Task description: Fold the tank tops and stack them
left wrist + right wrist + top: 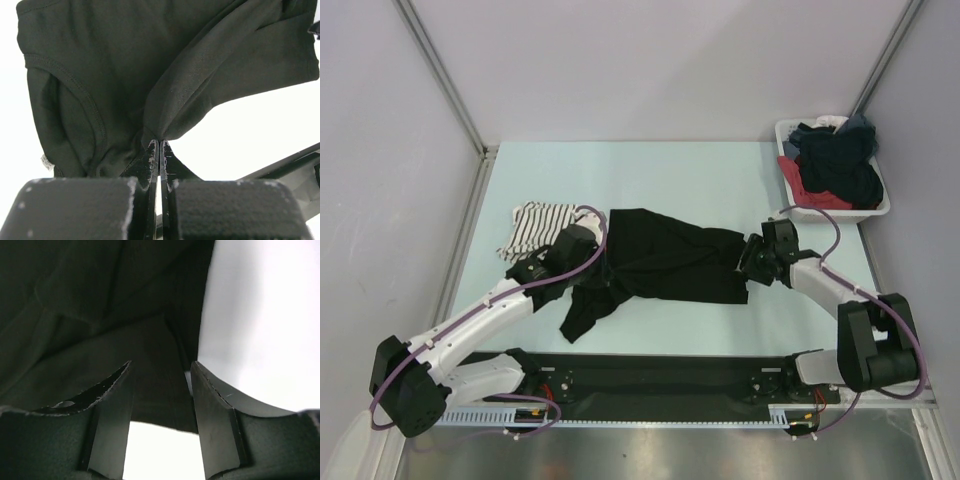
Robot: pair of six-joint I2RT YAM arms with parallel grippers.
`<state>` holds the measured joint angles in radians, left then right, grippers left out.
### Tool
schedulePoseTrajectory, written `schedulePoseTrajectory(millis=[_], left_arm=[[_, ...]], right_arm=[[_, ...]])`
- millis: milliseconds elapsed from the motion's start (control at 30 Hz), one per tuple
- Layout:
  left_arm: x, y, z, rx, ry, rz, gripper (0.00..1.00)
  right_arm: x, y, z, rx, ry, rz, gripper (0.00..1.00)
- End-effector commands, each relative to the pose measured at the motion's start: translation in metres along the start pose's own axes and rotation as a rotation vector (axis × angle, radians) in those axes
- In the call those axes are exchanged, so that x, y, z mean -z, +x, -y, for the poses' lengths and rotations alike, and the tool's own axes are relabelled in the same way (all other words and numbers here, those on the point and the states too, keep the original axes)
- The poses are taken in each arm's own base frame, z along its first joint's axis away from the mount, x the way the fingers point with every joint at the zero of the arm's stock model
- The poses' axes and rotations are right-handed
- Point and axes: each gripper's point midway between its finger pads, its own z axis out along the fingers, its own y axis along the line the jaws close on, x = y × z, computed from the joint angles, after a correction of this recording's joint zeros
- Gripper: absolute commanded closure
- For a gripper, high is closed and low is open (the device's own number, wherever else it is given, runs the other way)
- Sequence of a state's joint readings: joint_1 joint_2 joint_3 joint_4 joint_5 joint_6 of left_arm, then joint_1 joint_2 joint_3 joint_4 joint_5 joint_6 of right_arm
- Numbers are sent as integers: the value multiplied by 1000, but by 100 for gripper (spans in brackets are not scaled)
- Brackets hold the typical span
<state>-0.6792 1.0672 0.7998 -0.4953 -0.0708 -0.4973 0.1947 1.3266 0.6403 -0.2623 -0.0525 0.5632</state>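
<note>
The black tank top (670, 262) lies spread across the middle of the table, with a strap trailing toward the front left. My left gripper (605, 264) is at its left side, shut on a pinched fold of the black fabric (125, 60); its jaws (160, 144) are closed tight in the left wrist view. My right gripper (748, 258) is at the top's right edge, open, with a strip of black fabric (155, 390) lying between its spread fingers (161, 371). The striped tank top (535, 228) lies folded at the left, behind my left arm.
A white basket (840, 213) stands at the back right, holding dark and red clothes (835, 160). Grey walls close in the table on the left, back and right.
</note>
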Motion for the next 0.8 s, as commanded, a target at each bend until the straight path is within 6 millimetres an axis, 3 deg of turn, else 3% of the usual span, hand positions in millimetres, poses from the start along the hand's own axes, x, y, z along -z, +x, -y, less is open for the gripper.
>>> schedulePoseTrajectory(millis=[0,367,433,567,767], left_arm=[[-2,-6,2,14,11,22,100],[-4,-6,3,9,14,17,100],[-4,-6,3,9,16,14,100],[-3,-7,3,9,13,19,100],[0,-13,5,8,11,29,100]], right_arm=[[-6,-23,-9,46,15,53,48],[-21,-18,-6,63,44,24,71],[-20,-16,-6,65,48,20,80],[-7,-27,-6,62,58,66,100],[24,-48,-1,60,104,159,100]])
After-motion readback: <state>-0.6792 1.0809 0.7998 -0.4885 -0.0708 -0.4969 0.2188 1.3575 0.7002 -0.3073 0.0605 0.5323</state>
